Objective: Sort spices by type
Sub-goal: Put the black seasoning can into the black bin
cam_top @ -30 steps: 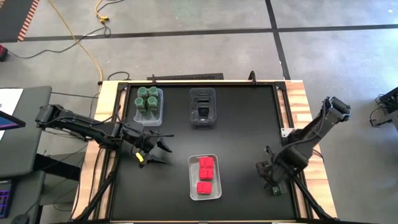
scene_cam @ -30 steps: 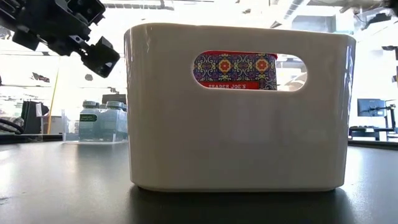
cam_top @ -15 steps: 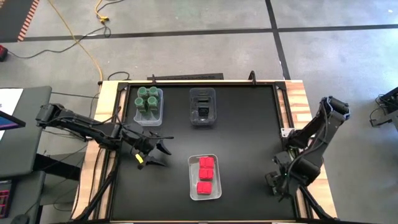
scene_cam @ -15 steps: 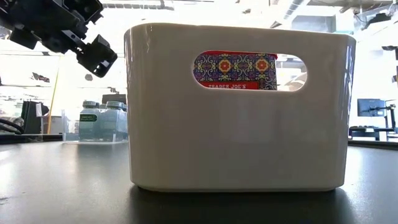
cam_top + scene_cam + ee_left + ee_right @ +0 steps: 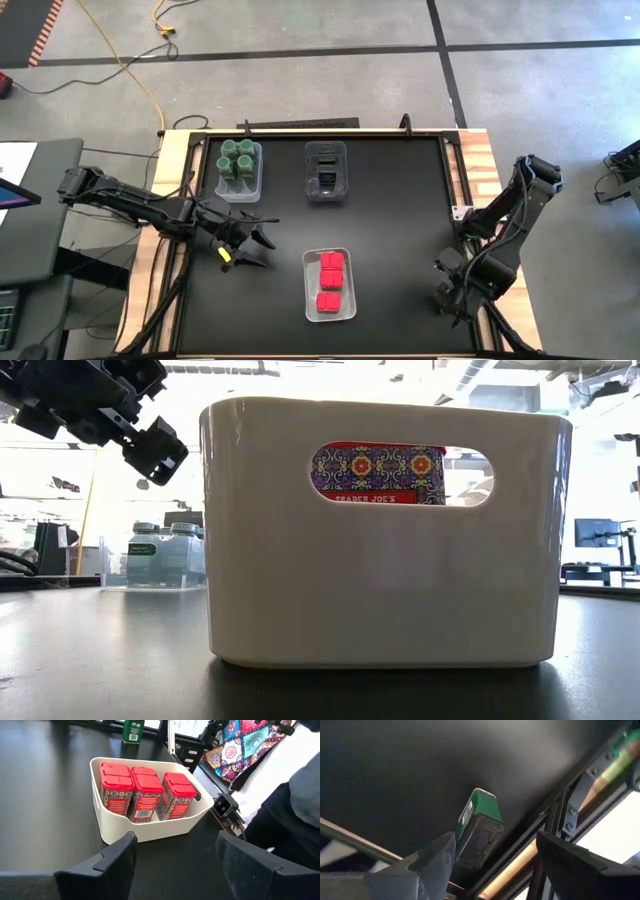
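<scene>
Three red packets (image 5: 329, 280) stand upright in a white bin (image 5: 345, 300) at the table's near middle. Green-lidded jars (image 5: 238, 160) fill a clear bin at the far left. A dark box sits in a clear bin at the far middle. My left gripper (image 5: 262, 240) hovers open left of the red packets' bin (image 5: 115, 832). My right gripper (image 5: 447, 295) is open at the table's near right corner. In its wrist view a dark box with a green end (image 5: 481, 820) lies on the table between and beyond its fingers, untouched.
The metal frame rail (image 5: 555, 820) runs right beside the lone dark box at the table's edge. A low camera (image 5: 225, 805) sits on the near side of the red packets' bin, with colourful patterned cloth (image 5: 240, 745) beyond it. The black table (image 5: 400, 220) between the bins and the right arm is bare.
My right arm has drawn back toward the table's near right corner, carrying its gripper toward the near edge and over the lone dark box lying there. The bins and their contents have stayed put.
</scene>
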